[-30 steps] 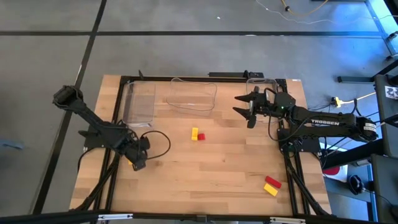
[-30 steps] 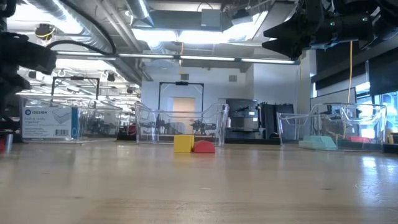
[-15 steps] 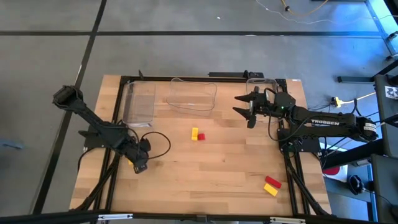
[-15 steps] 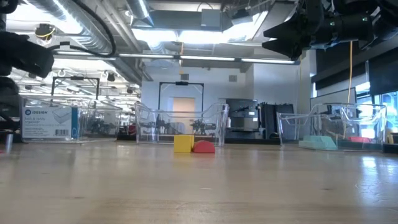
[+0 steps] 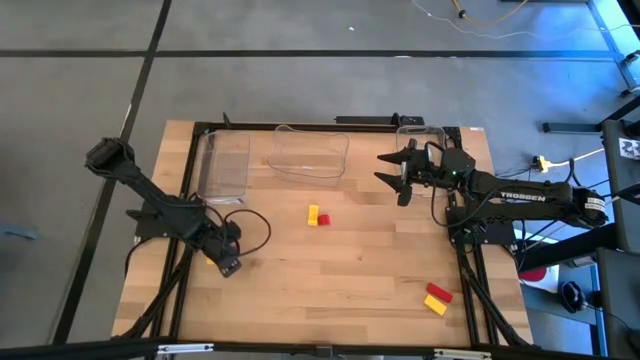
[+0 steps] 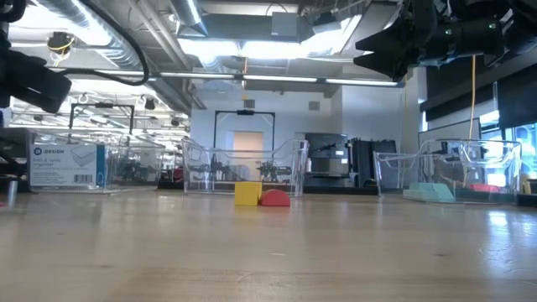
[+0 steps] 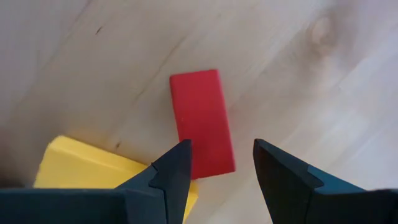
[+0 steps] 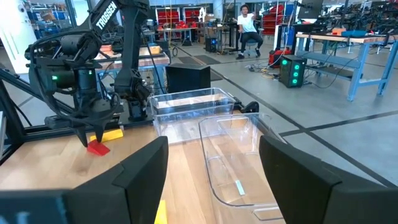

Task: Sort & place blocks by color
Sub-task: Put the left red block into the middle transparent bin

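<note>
Fingers of the left gripper [image 7: 217, 171] stand apart over a small red rectangular block [image 7: 202, 122] lying beside a yellow block [image 7: 81, 168], perhaps touching it. Right gripper [image 5: 392, 170] hangs open near a clear plastic bin [image 5: 310, 153]; another yellow-and-red pair [image 5: 317, 216] lies mid-table.

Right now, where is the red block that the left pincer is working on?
The red block lies flat on the table's left side, just ahead of the open left pincer, beside a yellow block.

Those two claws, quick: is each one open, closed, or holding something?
Left gripper: open, holding nothing, poised over a red block.
Right gripper: open and empty, up near the clear bins.
</note>
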Tool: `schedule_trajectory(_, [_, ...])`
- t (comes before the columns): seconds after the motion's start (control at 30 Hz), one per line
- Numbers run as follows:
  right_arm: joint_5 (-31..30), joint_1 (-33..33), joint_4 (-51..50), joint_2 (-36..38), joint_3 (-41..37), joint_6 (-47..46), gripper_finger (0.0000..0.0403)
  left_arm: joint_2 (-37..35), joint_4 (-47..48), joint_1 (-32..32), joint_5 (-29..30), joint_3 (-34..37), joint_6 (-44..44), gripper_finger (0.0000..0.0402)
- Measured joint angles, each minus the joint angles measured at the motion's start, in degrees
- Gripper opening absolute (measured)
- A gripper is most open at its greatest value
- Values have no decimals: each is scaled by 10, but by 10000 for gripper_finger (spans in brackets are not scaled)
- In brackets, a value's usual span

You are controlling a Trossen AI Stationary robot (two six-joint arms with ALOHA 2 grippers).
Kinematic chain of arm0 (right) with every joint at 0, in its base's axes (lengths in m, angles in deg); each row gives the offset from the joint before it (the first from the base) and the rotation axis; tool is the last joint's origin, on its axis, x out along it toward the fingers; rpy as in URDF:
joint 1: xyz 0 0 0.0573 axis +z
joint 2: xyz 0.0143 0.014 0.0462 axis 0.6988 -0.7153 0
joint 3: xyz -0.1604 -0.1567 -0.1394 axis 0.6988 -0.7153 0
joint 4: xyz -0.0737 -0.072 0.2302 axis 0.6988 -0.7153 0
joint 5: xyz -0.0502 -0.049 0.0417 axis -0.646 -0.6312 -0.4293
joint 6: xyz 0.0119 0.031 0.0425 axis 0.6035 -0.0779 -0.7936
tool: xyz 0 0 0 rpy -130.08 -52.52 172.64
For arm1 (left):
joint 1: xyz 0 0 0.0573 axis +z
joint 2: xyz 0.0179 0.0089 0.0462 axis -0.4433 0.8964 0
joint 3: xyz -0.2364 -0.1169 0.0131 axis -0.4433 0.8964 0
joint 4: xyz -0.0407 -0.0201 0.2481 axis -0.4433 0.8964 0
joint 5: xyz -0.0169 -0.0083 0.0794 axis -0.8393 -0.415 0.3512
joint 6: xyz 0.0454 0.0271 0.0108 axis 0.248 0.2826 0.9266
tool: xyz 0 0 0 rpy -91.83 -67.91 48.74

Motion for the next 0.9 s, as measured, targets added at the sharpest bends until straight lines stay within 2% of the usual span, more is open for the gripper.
schedule_trajectory(0.17, [0,0,0,0,0,0,255,0,-3,0,26,0,13,165])
schedule_trajectory(0.7, [0,0,0,0,0,-2,255,0,2,16,30,0,42,166])
schedule_trajectory(0.8, [0,0,0,0,0,-7,255,0,1,16,30,0,30,181])
schedule_trajectory(0.9, [0,0,0,0,0,-1,255,0,1,16,30,0,29,215])
